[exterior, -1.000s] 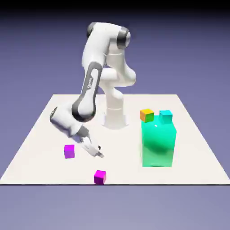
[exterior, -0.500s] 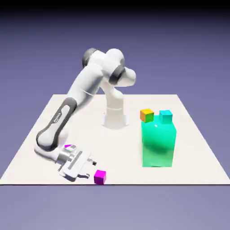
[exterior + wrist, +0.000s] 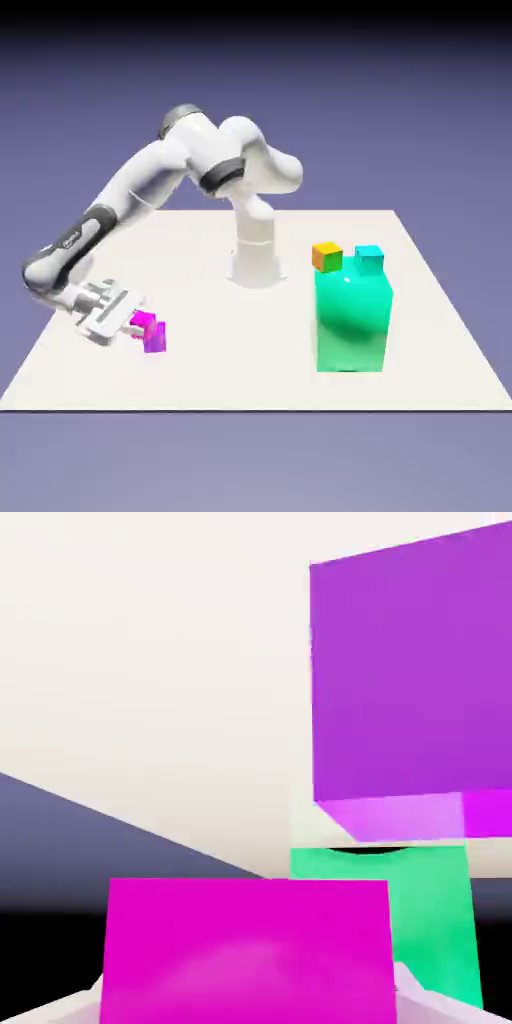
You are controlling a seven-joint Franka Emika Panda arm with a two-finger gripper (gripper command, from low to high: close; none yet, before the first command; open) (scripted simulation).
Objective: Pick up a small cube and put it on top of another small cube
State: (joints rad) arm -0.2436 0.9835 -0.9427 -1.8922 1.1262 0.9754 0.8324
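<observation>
The fingers [image 3: 137, 325] are clamped on the pinkish magenta cube [image 3: 245, 952], just beside the violet-purple cube [image 3: 155, 338] on the tabletop [image 3: 250, 350].

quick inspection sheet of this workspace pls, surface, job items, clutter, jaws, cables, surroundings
surface: flat white table, mostly bare.
job's things: tiny pinkish magenta cube held between the jaws, beside the tiny violet-purple cube near the exterior view's left; whether they touch, cannot tell. In the hand view the pinkish cube fills the bottom and the violet-purple cube is at upper right.
clutter: big green block, with a small orange cube and a small teal cube on top.
grippers: gripper low over the table, jaws shut on the pinkish cube.
cables: nothing seen.
surroundings: plain blue-violet backdrop.
</observation>
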